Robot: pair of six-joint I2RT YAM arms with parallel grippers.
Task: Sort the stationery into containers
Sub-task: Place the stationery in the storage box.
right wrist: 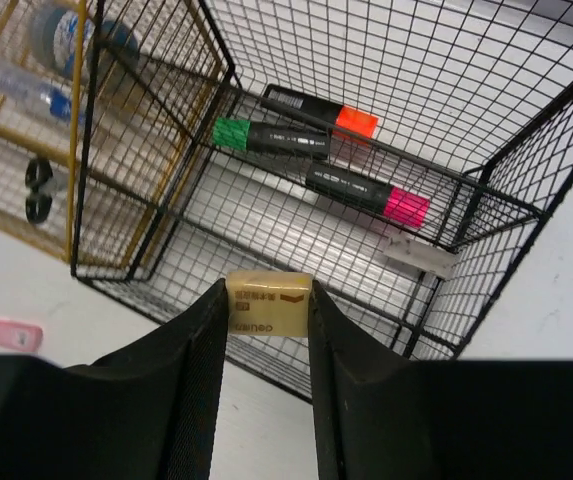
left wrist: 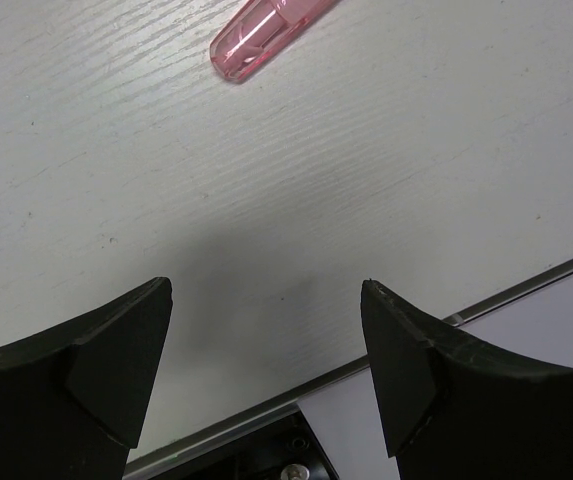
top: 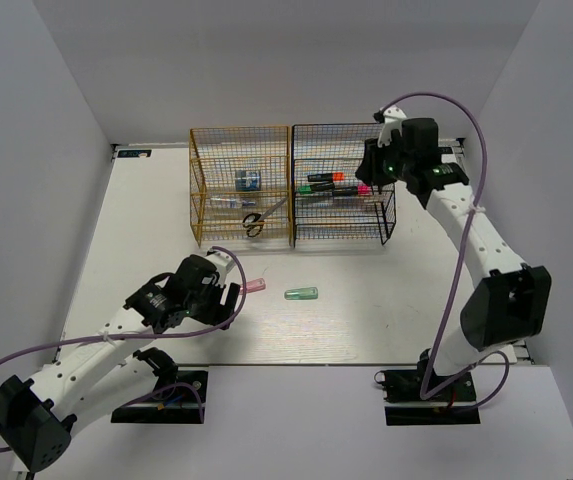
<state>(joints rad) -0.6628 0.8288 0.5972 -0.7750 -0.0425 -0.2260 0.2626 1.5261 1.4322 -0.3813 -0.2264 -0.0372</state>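
Two tall tiered wire-mesh racks stand side by side at the far part of the white table point(top: 386, 300), the gold-yellow rack point(top: 239, 185) on the left and the black rack point(top: 343, 185) touching it on the right. The right gripper point(right wrist: 269, 300) is held high at the right end of the black rack, its jaws drawn partway in and pinching a beige rectangular eraser point(right wrist: 269, 310) between the two fingers. On a tier of the black rack lie three black-bodied highlighters: the orange-capped highlighter point(right wrist: 318, 110), the green-capped highlighter point(right wrist: 271, 138) and the pink-capped highlighter point(right wrist: 366, 193). The gold-yellow rack holds the black-handled scissors point(top: 255, 222) low down, with the clear pen point(top: 231, 202) and the blue tape roll point(top: 248, 180) above them. The left gripper point(left wrist: 266, 310) hovers low over the near left of the table, jaws spread wide with nothing between them. A translucent pink capsule point(left wrist: 266, 35) lies on the table just ahead of it, and a translucent green capsule point(top: 301, 294) lies near, to the right.
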